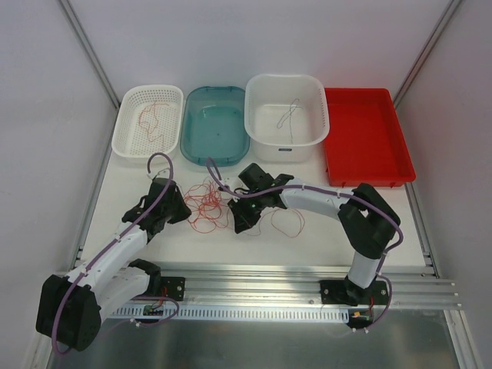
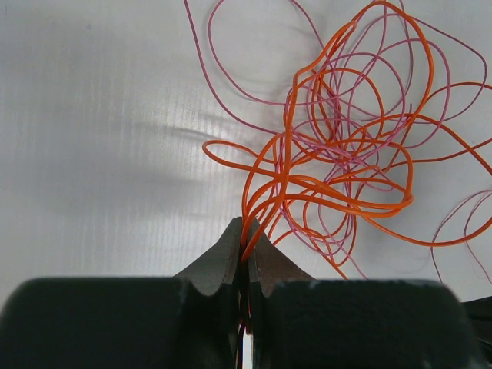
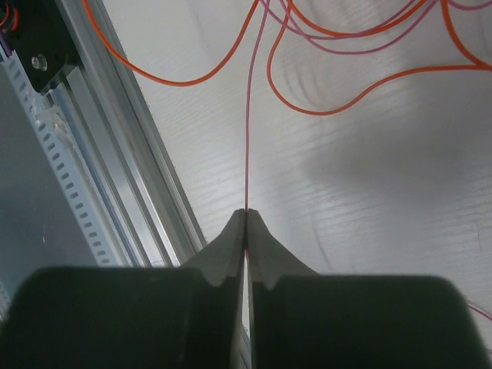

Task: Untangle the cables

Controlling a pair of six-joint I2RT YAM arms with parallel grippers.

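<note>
Matte white table (image 1: 231,250) carries hair-thin, looping orange and pink cables (image 2: 346,154); left gripper (image 2: 244,231) pinches orange strands, right gripper (image 3: 245,219) one pink strand

The left arm (image 1: 115,259) and the right arm (image 1: 317,201) look alike: smooth white tubular links joined by bulky black housings. A thin lilac cable (image 1: 159,175) runs along each arm, tied close to the links and bowing out in a loop just behind the tool. Each arm sits on a flat black base plate (image 1: 347,292). The left tool (image 2: 246,231) and the right tool (image 3: 246,219) have matte dark-grey fingers (image 2: 223,261). These taper to thin tips, are notched on the inner edge, and are set in a wide black block behind them.
</note>
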